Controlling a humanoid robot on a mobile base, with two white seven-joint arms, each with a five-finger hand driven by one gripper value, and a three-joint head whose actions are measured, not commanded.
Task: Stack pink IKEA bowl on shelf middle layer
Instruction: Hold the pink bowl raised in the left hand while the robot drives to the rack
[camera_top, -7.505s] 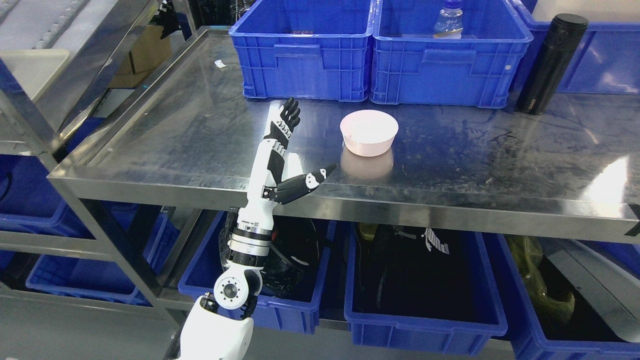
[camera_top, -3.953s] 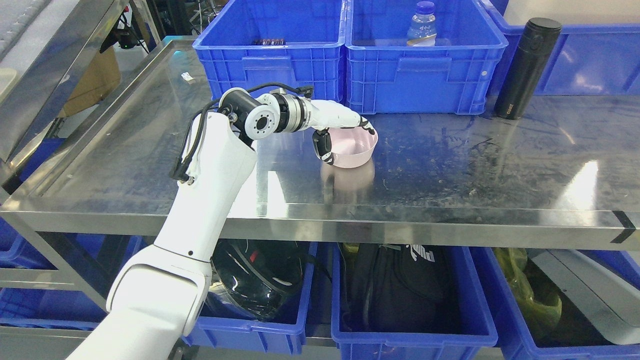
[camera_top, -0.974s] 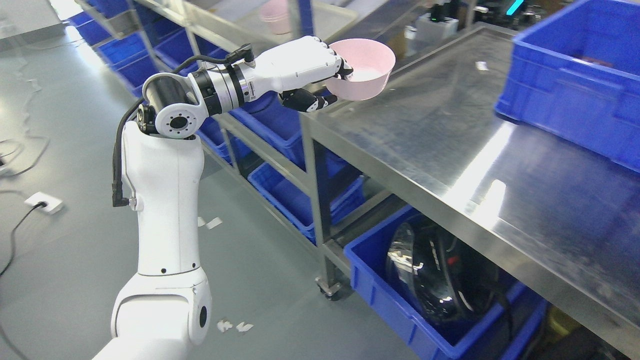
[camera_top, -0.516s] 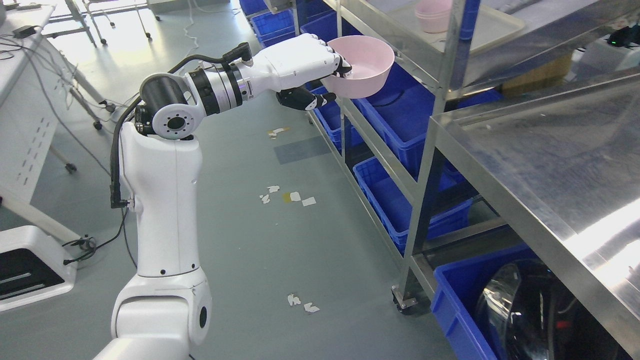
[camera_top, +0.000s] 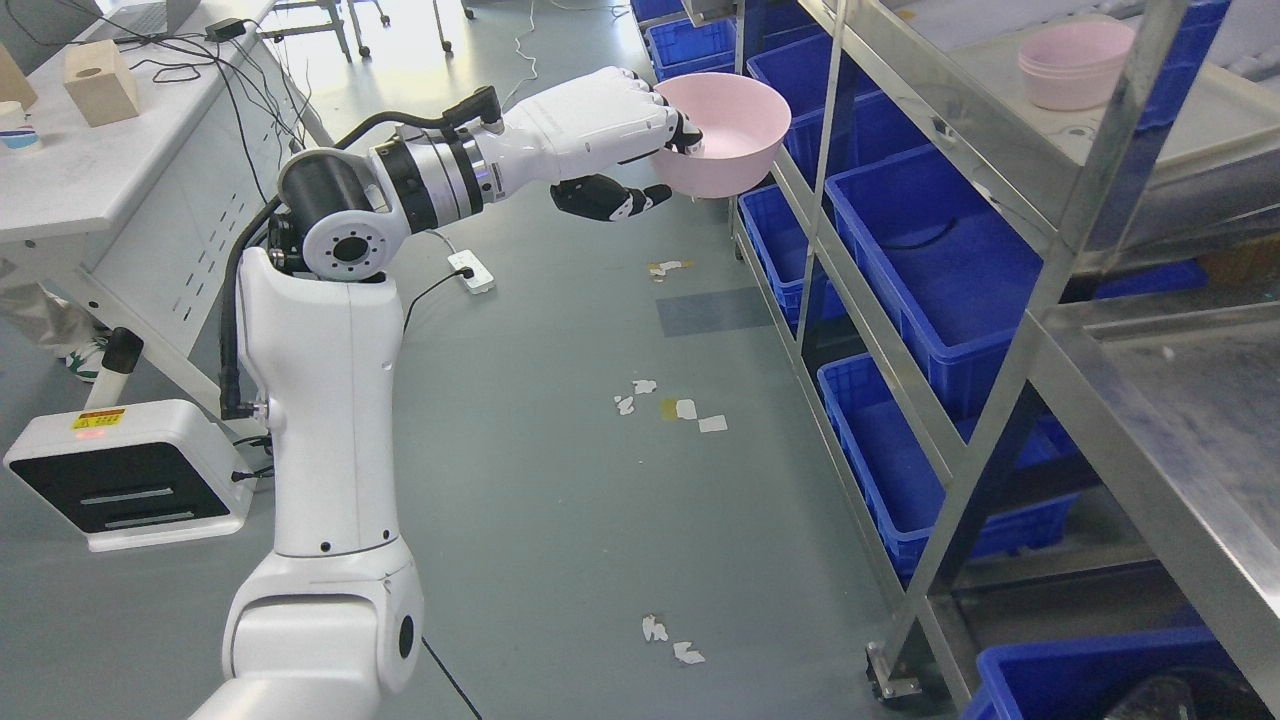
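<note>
Head view: steel shelf (camera_top: 1000, 215) at right carries stacked pink bowls (camera_top: 1074, 66) on its middle layer, well apart from left hand (camera_top: 610, 135), fingers clamped on pink bowl's (camera_top: 730, 135) rim, aloft over floor.

Shelf post (camera_top: 822, 150) between held bowl (camera_top: 725, 135), stack (camera_top: 1072, 65).

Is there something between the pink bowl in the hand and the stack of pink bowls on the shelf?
Yes. The left hand holds the pink bowl in the aisle. One upright shelf post stands between it and the stack of bowls on the tray.
</note>
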